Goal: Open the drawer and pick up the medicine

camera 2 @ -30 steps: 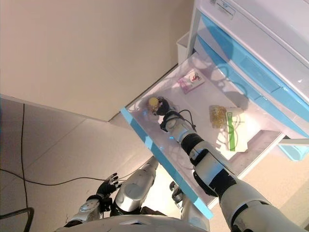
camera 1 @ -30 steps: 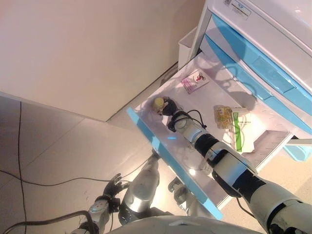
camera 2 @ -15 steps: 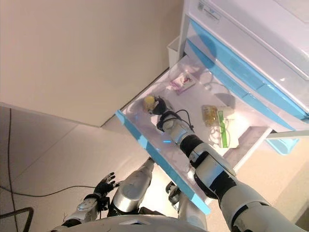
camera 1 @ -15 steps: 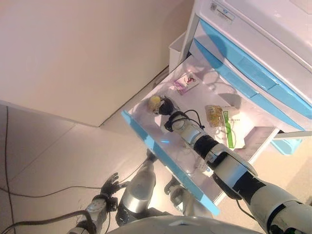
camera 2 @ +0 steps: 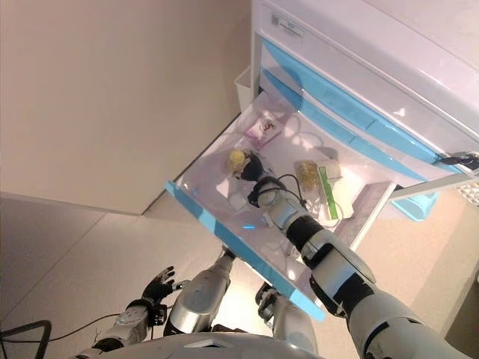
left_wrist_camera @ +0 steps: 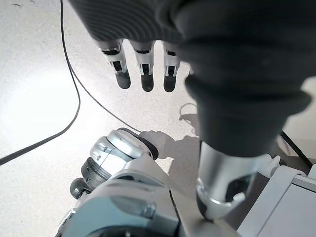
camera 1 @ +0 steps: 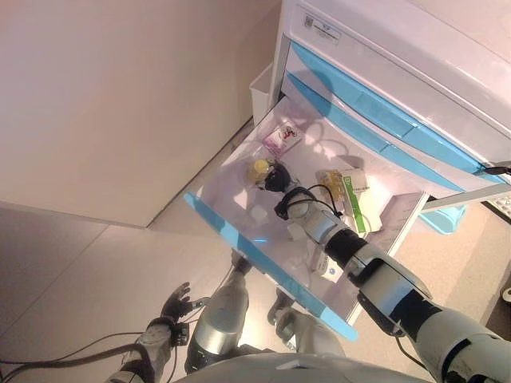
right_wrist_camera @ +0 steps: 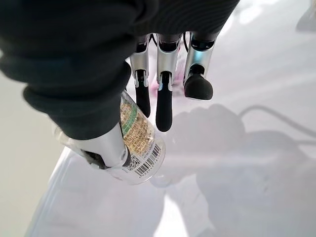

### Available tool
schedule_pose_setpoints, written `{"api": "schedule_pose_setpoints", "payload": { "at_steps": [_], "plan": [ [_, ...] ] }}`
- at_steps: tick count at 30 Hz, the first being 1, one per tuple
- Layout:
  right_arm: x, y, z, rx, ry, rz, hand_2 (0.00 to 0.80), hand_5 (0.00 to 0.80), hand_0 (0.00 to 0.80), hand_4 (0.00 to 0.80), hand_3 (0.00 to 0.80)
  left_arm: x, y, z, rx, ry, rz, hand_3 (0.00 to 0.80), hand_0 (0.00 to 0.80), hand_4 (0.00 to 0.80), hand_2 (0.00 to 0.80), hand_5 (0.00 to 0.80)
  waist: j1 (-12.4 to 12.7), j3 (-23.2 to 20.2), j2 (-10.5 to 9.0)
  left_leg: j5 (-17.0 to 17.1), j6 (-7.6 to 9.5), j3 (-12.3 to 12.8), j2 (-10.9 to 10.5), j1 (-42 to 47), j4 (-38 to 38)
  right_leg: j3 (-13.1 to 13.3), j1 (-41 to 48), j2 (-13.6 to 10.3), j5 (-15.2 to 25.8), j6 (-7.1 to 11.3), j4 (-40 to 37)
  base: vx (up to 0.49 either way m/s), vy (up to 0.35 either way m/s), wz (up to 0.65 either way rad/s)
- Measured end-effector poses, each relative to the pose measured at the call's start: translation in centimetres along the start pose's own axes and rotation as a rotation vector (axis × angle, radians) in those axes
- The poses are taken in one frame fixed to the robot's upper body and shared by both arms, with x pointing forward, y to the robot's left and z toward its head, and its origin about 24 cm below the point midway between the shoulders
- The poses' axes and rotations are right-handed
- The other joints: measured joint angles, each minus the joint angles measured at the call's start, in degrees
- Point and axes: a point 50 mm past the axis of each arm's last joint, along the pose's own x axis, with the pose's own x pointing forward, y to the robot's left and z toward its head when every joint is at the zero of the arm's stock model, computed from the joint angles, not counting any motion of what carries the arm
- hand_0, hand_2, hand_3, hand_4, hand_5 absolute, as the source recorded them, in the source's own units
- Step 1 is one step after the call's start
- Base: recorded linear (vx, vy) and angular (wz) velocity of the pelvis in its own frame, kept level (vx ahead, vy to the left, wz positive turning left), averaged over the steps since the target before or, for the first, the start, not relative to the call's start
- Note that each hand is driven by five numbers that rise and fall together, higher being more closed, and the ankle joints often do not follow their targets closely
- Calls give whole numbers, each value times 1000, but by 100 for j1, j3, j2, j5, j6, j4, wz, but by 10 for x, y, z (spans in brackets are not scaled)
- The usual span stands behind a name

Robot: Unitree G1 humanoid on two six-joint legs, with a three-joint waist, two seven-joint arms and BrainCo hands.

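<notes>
Nearest the robot, low at its own left, the left hand is seen hanging over the floor; its fingers are held straight and relaxed and nothing is carried in it. No part in the work is being taken by it.

Just beyond, the drawer is found pulled fully out of the cabinet, its blue front edge towards the robot. The opening step can be judged done. Inside the drawer the right hand is reached towards the far left corner, where the medicine bottle is held: in the right wrist view the thumb is pressed along one side of the clear bottle and the fingers are curled over the other, so a grasp is made, and the bottle appears to be already lifted clear of the drawer floor.

Further in, a small pink packet lies near the back of the drawer, and a yellowish blister pack beside a green-and-white box lies to the right, well apart from the bottle.

A slip may be expected if the bottle is raised quickly, because the hold is taken across a smooth round wall with only fingertips and thumb. The bottle could also be knocked against the drawer's side wall, which stands close by, or be dropped back among the other packets.
</notes>
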Motion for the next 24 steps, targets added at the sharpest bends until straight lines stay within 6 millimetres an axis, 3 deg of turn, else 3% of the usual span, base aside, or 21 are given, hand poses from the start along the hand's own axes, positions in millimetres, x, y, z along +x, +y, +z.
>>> {"api": "schedule_pose_setpoints", "payload": {
  "at_steps": [4, 5, 10, 18, 24],
  "plan": [
    [-6, -8, -3, -34, -34, 14, 800, 800, 800, 800, 800, 0, 2, -2, 7, 16, 6, 0, 0, 0, 0, 0, -136, -37, -7, -7, 5, 69, 10, 84, 0, 76, 81, 20, 56, 11, -66, 3, -55, -12],
    [-10, -9, -5, -46, -51, 33, 800, 800, 800, 800, 800, -1, 4, -4, 16, 23, 12, 0, 0, 0, 0, 0, -166, -52, -29, -56, 76, 164, 34, 141, 0, 161, 117, 55, 91, 11, -109, 12, -60, -35],
    [-30, -13, -19, -99, -74, 145, 800, 800, 800, 800, 800, -5, 18, -12, 42, 73, 53, 0, 0, 0, 0, 0, -444, -237, -261, -129, 124, 472, 115, 270, -2, 462, 207, 152, 238, 1, -300, 16, -50, -33],
    [-53, -52, -16, -220, -143, 333, 800, 800, 800, 800, 800, -6, 32, -12, 41, 102, 89, 0, 0, 0, 0, 0, -1034, -481, -438, -192, 153, 975, 225, 502, -109, 917, 378, 268, 544, 35, -699, 12, -31, -34],
    [-72, -87, 0, -200, -183, 467, 800, 800, 800, 800, 800, -7, 34, -13, 46, 117, 87, 0, 0, 0, 0, 0, -1221, -623, -466, -168, 193, 1152, 264, 665, -228, 1084, 454, 301, 607, 5, -778, 35, -7, -17]
  ]
}}
